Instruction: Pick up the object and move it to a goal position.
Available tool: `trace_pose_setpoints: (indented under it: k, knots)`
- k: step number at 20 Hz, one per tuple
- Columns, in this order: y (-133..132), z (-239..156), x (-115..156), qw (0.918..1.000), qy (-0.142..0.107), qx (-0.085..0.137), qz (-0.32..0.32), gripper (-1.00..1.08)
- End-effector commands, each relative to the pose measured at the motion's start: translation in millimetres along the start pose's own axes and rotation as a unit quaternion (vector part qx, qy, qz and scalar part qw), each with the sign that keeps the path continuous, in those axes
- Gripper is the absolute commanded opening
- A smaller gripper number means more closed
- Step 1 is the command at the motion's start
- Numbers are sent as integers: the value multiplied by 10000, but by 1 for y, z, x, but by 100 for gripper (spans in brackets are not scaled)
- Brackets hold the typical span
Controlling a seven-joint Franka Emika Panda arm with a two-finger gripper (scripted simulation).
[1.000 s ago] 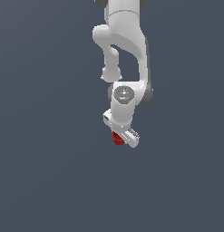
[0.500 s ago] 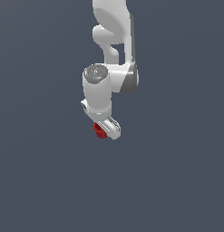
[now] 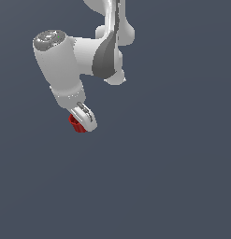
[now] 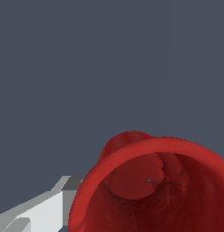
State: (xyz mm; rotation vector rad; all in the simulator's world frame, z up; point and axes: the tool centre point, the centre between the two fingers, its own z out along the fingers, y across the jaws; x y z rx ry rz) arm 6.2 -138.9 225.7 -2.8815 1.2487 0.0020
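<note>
The object [image 3: 76, 123] is a small dark-red cup-like cylinder, partly hidden behind the white fingers [image 3: 86, 115] in the exterior view. My gripper [image 3: 81, 121] is shut on it, carrying it high at the exterior view's left. In the wrist view the object [image 4: 154, 186] fills much of the picture, its thick rim and hollow inside facing the camera, with one white finger [image 4: 38, 210] beside it. The other finger is hidden.
The white arm [image 3: 105, 46] reaches down from the top of the exterior view, its wrist bent toward the exterior view's left. Only a plain dark grey-blue background [image 3: 173, 177] lies behind everything.
The arm has carried the object toward the exterior view's left and upward, and both now look larger in the exterior view.
</note>
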Motion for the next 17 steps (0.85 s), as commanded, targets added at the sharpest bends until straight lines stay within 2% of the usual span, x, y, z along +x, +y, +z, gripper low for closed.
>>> trace_pose_setpoints:
  k: [1, 9, 17]
  knots:
    - [15, -21, 17, 10000, 4, 3, -4, -100]
    - [42, -59, 50, 10000, 8, -2, -7, -100]
    - [48, -68, 60, 10000, 8, -2, -7, -100]
